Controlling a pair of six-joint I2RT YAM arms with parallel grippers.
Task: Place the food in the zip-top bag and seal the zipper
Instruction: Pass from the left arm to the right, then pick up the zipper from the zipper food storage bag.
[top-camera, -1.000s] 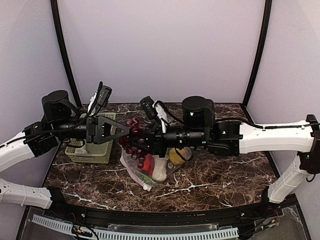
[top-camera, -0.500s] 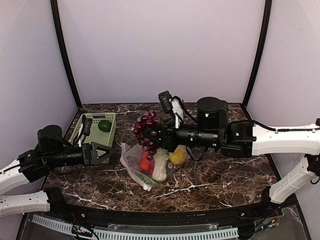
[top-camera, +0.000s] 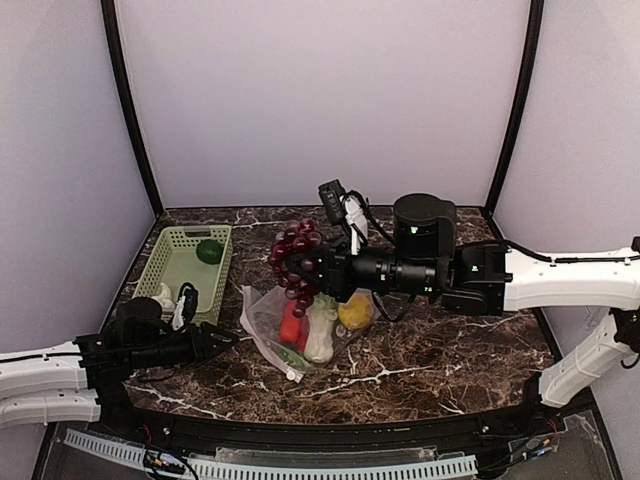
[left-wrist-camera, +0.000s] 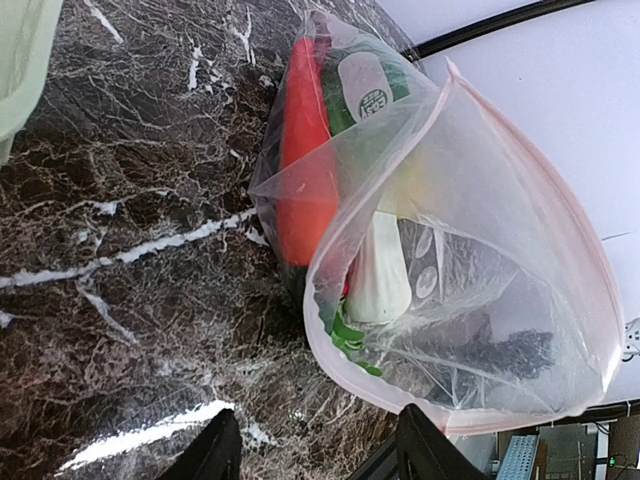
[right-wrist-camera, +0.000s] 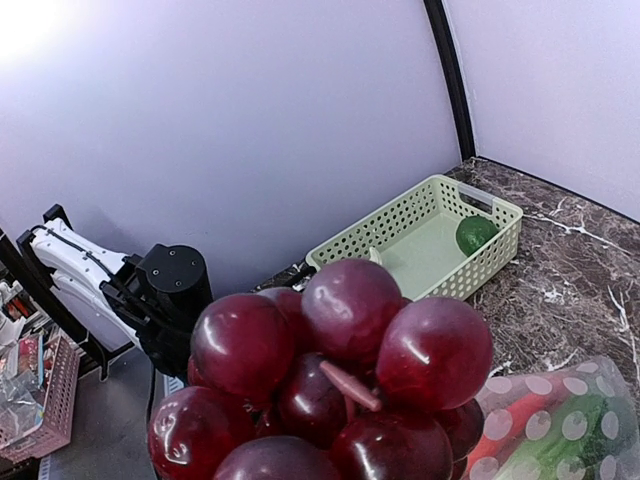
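Hiding the right fingers (top-camera: 320, 266) almost wholly, the dark red grape bunch (top-camera: 296, 266) fills the right wrist view, so the grip itself cannot be seen. The top view shows the bunch aloft at the fingers' tip, clear of the tabletop (top-camera: 430, 350), so they are clamped on it. The left wrist view cuts off the left fingers (left-wrist-camera: 222, 452) at its lower edge. Only two dark tips show, standing apart with nothing between them. The zip-top bag (top-camera: 258, 318) lies slumped on the tabletop near the middle, and its plastic blurs the food inside. A red chili pepper (left-wrist-camera: 305, 170), a green leafy vegetable (left-wrist-camera: 345, 335) and a white piece (left-wrist-camera: 380, 270) can be made out. The yellow lemon (top-camera: 355, 312) is clear only from above, at the bag's right side. The chili's long axis runs roughly near to far. The bag's mouth gapes wide toward the left, and the zipper (left-wrist-camera: 312, 335) is unsealed, curving as a pale pink rim around the opening. That mouth faces the left fingers, which sit low near the left, apart from the bag. The grapes hang over the bag's far end. Left of the bag stands a pale green basket (top-camera: 222, 262) holding a round green fruit (top-camera: 209, 251).
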